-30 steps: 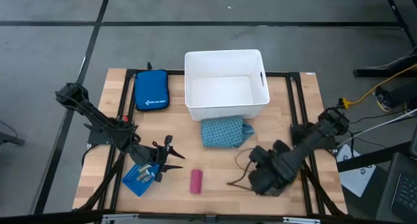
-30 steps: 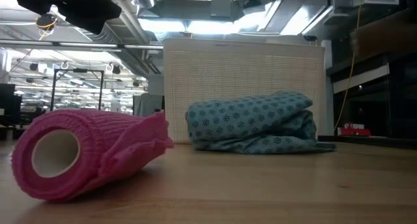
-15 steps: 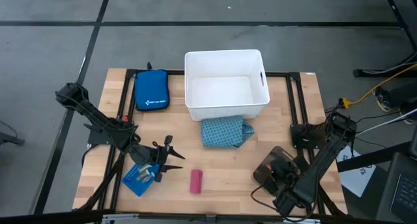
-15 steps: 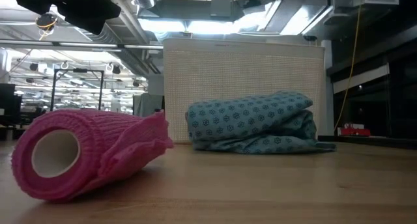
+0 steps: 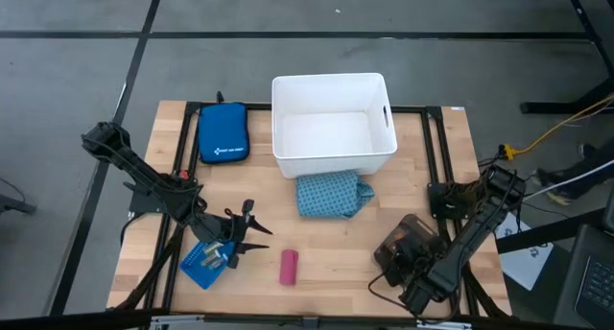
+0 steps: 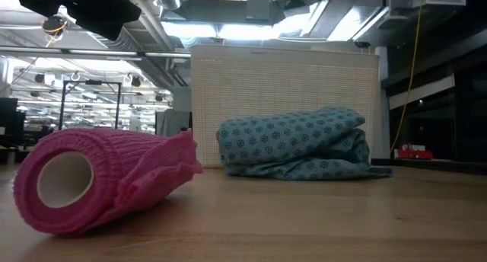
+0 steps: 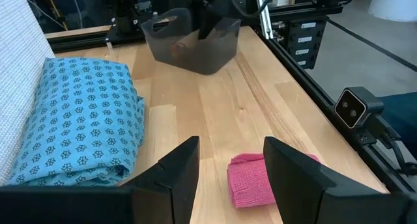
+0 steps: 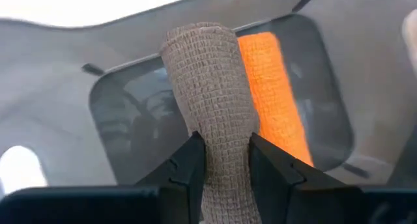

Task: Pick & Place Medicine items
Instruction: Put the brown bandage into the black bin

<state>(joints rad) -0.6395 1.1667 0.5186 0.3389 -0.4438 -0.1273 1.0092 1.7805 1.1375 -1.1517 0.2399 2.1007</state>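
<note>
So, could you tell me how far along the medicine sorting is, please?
Nothing shows in the white bin yet. The right gripper holds a tan bandage roll over the grey tray, orange roll beside it. The pink roll, teal pack and left gripper wait.

Three bandage rolls [image 8: 215, 100], one teal pack [image 5: 329, 194]

Table [image 5: 317, 248]: pale wood, matt, visible grain. White bin [image 5: 332, 124]: smooth plastic; its wall looks finely textured in the low view. Teal patterned pack [image 6: 295, 142]: soft printed cloth, creased. Pink roll [image 6: 95, 178]: crepe-like woven bandage, rough, matt. Brown-grey roll [image 8: 213, 97]: same coarse weave, between the right gripper's [image 8: 225, 160] smooth dark fingers. Orange roll [image 8: 273, 94]: woven, matt. Grey tub [image 7: 191, 40]: translucent smoky plastic, slightly glossy. Blue pouch [image 5: 223, 132]: matt fabric.
</note>
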